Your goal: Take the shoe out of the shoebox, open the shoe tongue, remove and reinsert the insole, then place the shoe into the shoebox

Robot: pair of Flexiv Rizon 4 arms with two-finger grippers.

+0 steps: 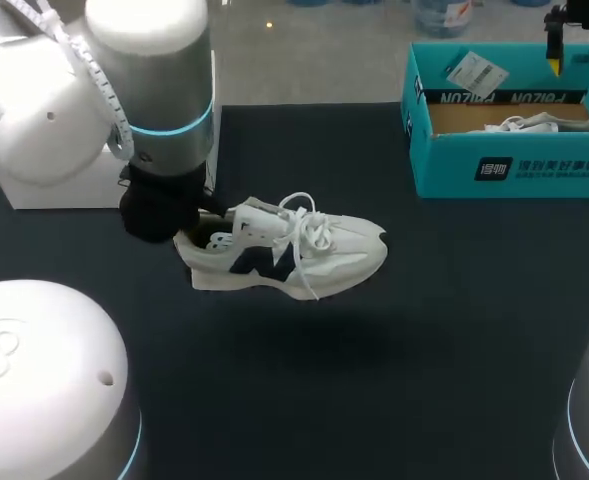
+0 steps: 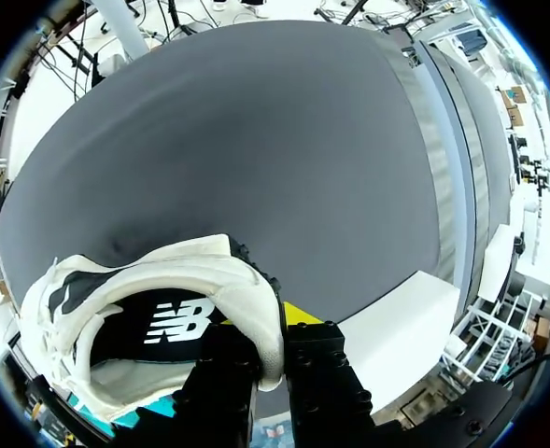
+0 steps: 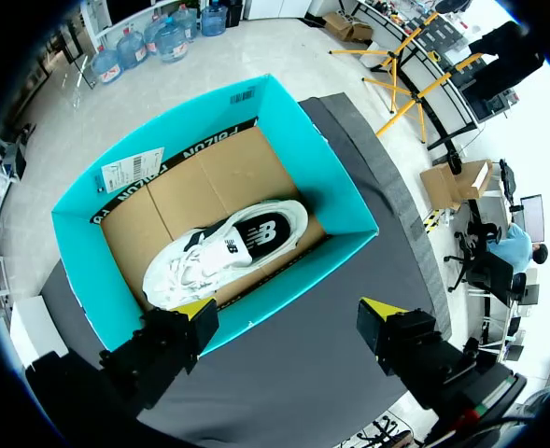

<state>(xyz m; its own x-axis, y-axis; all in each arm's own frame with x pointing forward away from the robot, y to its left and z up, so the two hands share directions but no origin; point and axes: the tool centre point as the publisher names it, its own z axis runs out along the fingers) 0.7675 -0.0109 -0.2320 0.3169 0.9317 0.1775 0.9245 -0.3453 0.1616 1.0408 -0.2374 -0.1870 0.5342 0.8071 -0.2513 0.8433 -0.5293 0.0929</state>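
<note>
Shoe: a white shoe with a dark side mark hangs well above the table, toe toward the shoebox and well apart from it; the shadow under it suggests it does not touch the cloth.
Grip on shoe: the left gripper holds the heel rim, one finger inside the shoe and one outside, so the jaws are clamped on it.
Insole: in the left wrist view a dark insole lies inside the shoe and looks seated.
Tongue and laces: the laces lie loose over the top; I cannot tell if the tongue is pulled open.
Shoebox: the teal shoebox stands at the far right of the table, open, with a second white shoe lying in it.
Right gripper: the right gripper hovers above the near wall of the box, jaws wide apart and holding nothing.
Done, as I judge: the shoe is out of the box.
Left, as I judge: the tongue and the insole steps show no sign of being done, and the shoe is not yet placed into the box.
</note>
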